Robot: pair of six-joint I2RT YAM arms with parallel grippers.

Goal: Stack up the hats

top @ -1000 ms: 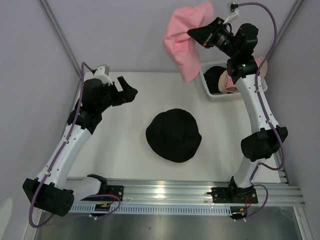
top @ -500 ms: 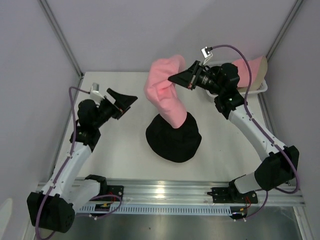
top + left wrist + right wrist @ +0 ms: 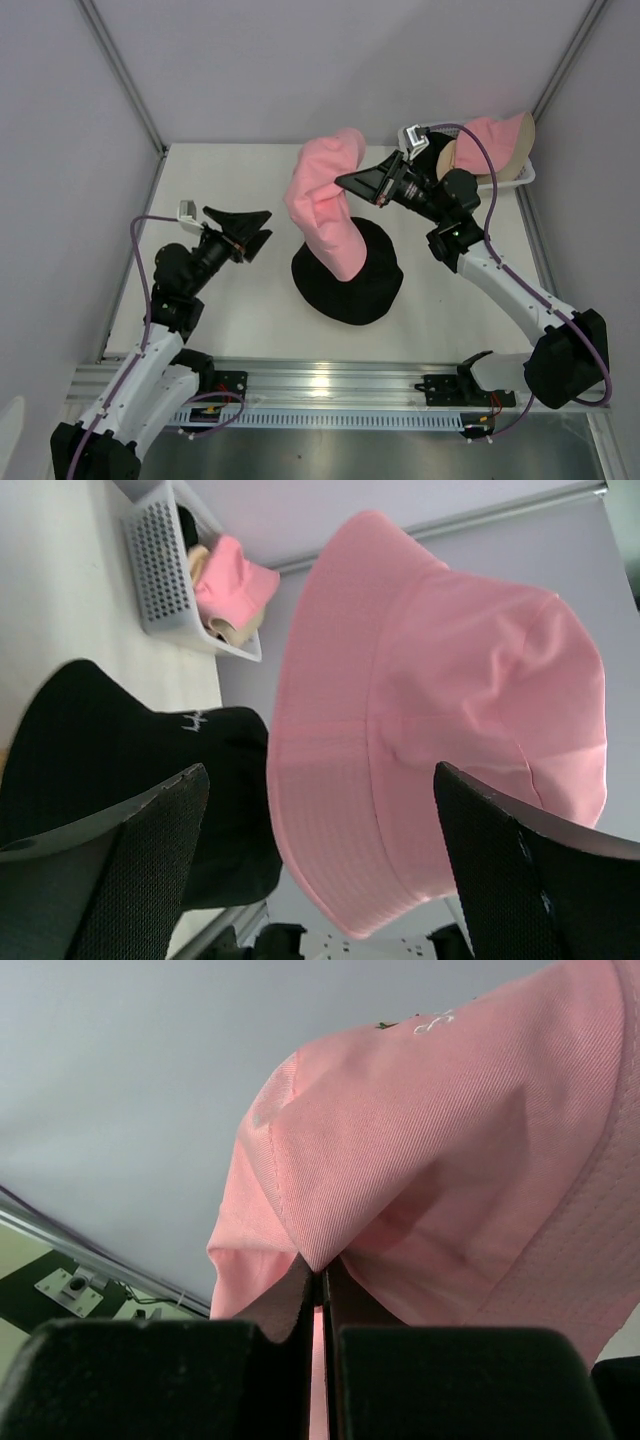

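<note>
A black hat [image 3: 350, 275] with a small light mark lies in the middle of the table; it also shows in the left wrist view [image 3: 110, 750]. My right gripper [image 3: 345, 181] is shut on a fold of the pink hat [image 3: 322, 212] and holds it hanging over the black hat's left part, its lower edge in the air. The pink hat fills the right wrist view [image 3: 450, 1160] and the left wrist view [image 3: 440, 730]. My left gripper [image 3: 258, 228] is open and empty, left of both hats, pointing at them. A beige-and-pink hat [image 3: 490, 145] sits in the basket. The second black hat is partly hidden.
A white mesh basket [image 3: 524, 178] stands at the back right corner of the table, also in the left wrist view [image 3: 160, 570]. Grey walls close in the table at the back and sides. The rail with the arm bases runs along the near edge.
My right gripper has carried the pink hat from high at the back down and left to above the black hat. My left arm has drawn toward the near side, its gripper turned toward the hats.
</note>
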